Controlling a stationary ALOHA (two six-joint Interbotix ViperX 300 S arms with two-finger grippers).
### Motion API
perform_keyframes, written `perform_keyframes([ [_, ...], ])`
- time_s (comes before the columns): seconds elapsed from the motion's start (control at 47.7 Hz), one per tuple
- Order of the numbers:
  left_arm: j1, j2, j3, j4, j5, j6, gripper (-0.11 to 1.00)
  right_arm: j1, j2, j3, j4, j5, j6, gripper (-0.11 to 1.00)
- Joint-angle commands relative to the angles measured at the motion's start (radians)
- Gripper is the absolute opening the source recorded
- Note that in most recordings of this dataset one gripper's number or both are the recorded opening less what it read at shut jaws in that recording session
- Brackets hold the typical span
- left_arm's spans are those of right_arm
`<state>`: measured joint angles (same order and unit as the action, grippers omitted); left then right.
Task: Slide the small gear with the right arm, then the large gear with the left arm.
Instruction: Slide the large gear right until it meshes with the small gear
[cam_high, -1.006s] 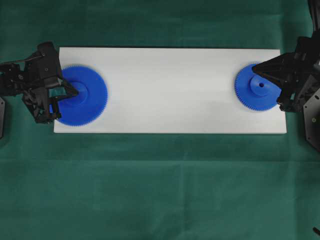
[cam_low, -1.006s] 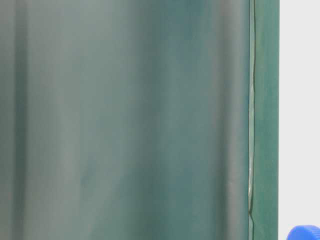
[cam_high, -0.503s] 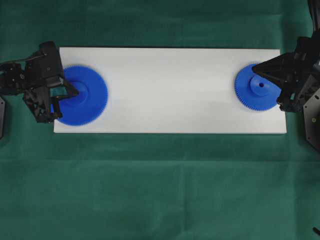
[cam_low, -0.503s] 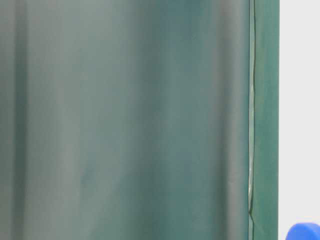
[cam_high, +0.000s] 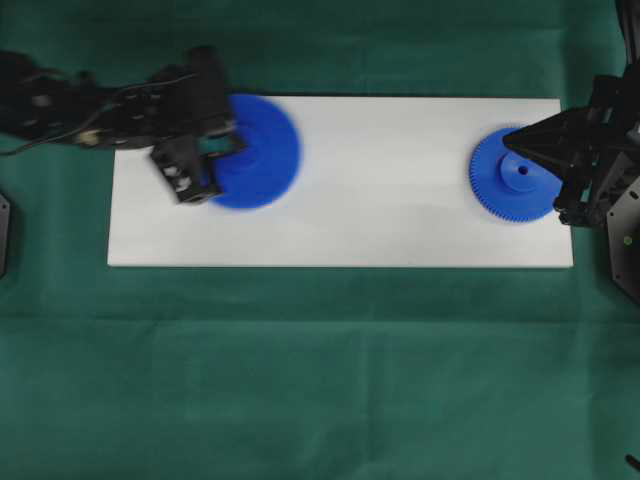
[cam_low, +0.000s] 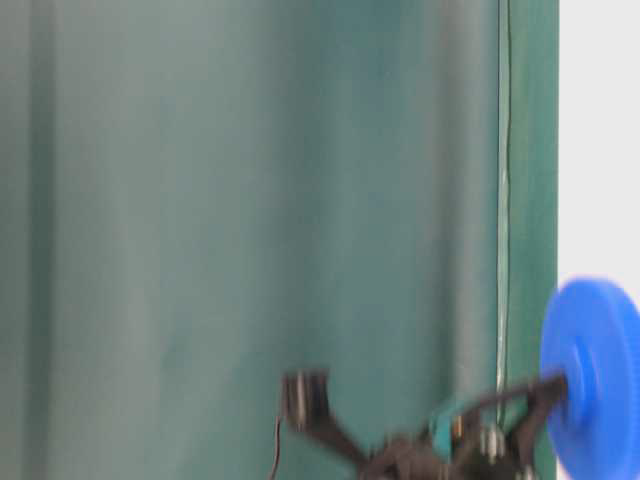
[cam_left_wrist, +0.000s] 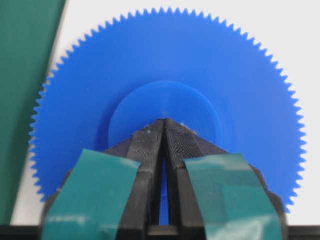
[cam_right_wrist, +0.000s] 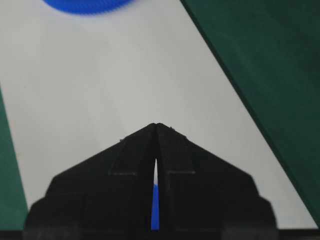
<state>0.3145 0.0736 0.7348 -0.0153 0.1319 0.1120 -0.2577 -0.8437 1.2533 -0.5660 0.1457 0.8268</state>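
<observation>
Oddly, my pinched-shut left claw was shoving the large gear along the white board; the small gear sat unmoved under my closed right claw.

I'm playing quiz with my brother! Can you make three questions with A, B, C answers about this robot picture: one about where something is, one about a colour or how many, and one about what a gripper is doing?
1. Where is the small gear?
A. Right end of the white board
B. On the green cloth
C. Middle of the board

2. How many blue gears are there?
A. One
B. Two
C. Three

3. How are the left gripper fingers?
A. Wide open
B. Shut, tips on the large gear hub
C. Holding a cup

Answers:
1 A, it sits at the right end.
2 B, one large, one small.
3 B, the tips meet on the hub.
</observation>
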Motion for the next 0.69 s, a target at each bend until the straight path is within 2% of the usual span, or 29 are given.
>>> perform_keyframes([
  [0.0, 0.003, 0.109, -0.092, 0.003, 0.009, 0.003, 0.00, 0.009, 0.003, -0.008, 0.002, -0.020, 0.002, 0.50],
  [0.377, -0.032, 0.347, -0.474, 0.003, 0.028, 0.003, 0.00, 0.017, 0.014, 0.009, 0.002, -0.046, 0.002, 0.50],
  [0.671, -0.086, 0.472, -0.692, 0.003, 0.114, 0.005, 0.00, 0.017, 0.008, 0.023, 0.000, -0.049, 0.002, 0.50],
])
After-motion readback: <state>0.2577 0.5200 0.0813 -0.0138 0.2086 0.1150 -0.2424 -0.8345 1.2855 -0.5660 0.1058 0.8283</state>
